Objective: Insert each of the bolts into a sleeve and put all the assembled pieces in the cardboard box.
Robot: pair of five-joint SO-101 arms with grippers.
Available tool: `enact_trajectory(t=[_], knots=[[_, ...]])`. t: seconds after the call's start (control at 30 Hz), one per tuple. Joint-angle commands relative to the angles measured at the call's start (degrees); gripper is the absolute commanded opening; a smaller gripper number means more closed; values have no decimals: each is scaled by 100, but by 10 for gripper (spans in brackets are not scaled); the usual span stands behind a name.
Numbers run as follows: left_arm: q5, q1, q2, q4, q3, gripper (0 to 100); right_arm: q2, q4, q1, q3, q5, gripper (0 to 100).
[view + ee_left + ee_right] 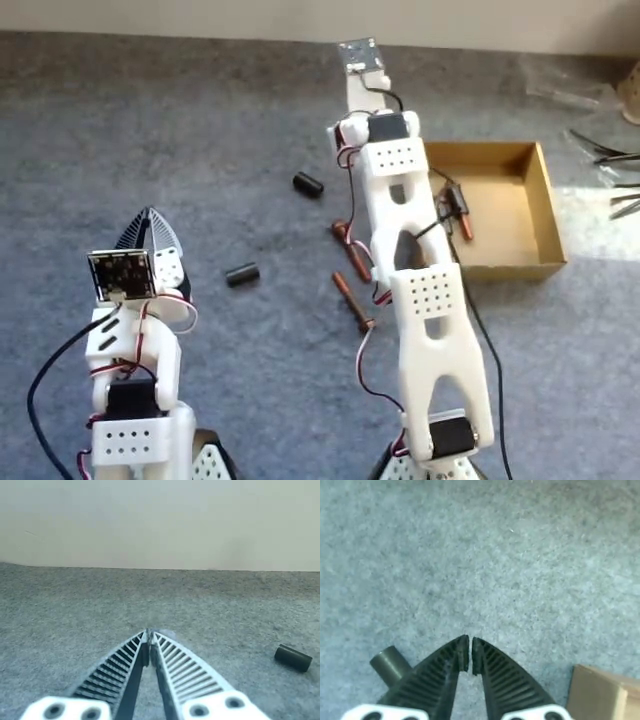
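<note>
With a grasp yet to start, the left claw [149, 639] and right claw [470, 647] are sitting pinched together, empty; the right is likely needing to open over the sleeve [390, 664].

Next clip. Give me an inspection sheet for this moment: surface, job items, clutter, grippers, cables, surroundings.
Surface: grey carpet, no spills seen.
Job's things: far sleeve and near sleeve lie loose. First bolt and second bolt lie bare beside the right arm. Third bolt is in the cardboard box, seemingly sleeved.
Clutter: thin dark tools and clear plastic at the far right.
Grippers: left gripper shut, empty; right gripper shut, empty.
Cables: black cable by the left arm; another cable along the right arm.
Surroundings: pale wall.
</note>
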Motion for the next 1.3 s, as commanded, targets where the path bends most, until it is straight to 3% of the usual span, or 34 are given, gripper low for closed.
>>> enact_trajectory(t=[0.0, 0.43, 0.67, 1.03, 1.27], knots=[[-35, -4, -4, -132, 136, 27, -163, 119, -101, -259, 105, 5], [-35, -4, -4, -132, 136, 27, -119, 1956, -127, -2360, 105, 5], [-35, -4, -13, -132, 136, 27, -189, 2624, -505, -2580, 105, 5], [-35, -198, -48, -158, 136, 24, -567, 2677, -1314, -2580, 132, 5], [-18, -347, -48, -290, 136, 24, -75, 1613, -1596, -2615, 114, 5]])
